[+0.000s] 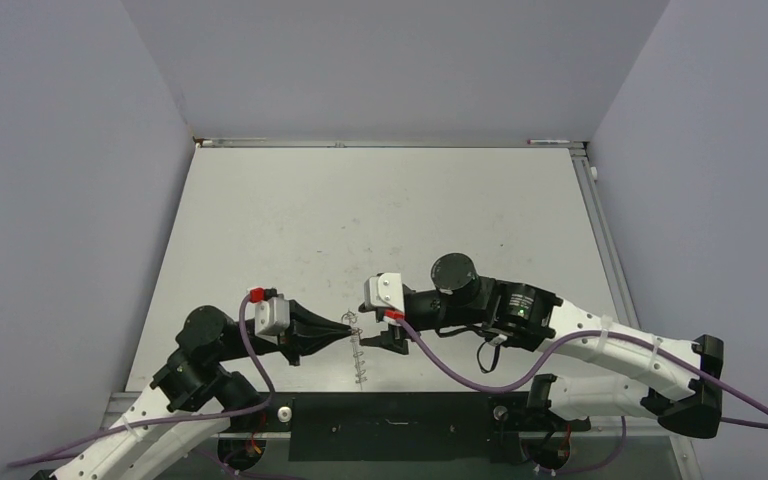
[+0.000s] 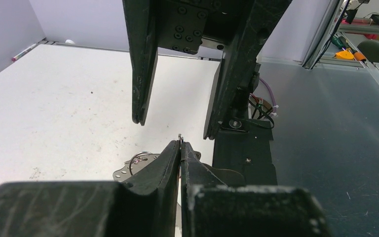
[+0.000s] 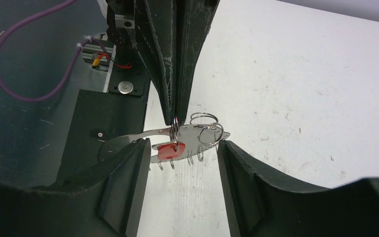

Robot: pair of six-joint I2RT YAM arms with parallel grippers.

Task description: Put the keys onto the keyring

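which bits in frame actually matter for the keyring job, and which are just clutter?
Job: silvery metal keyring with red patch and wire loops; left gripper, shut on one loop; right gripper, open.
Lying about: purple cable; red-tipped pen at the table's far edge; black base plate.
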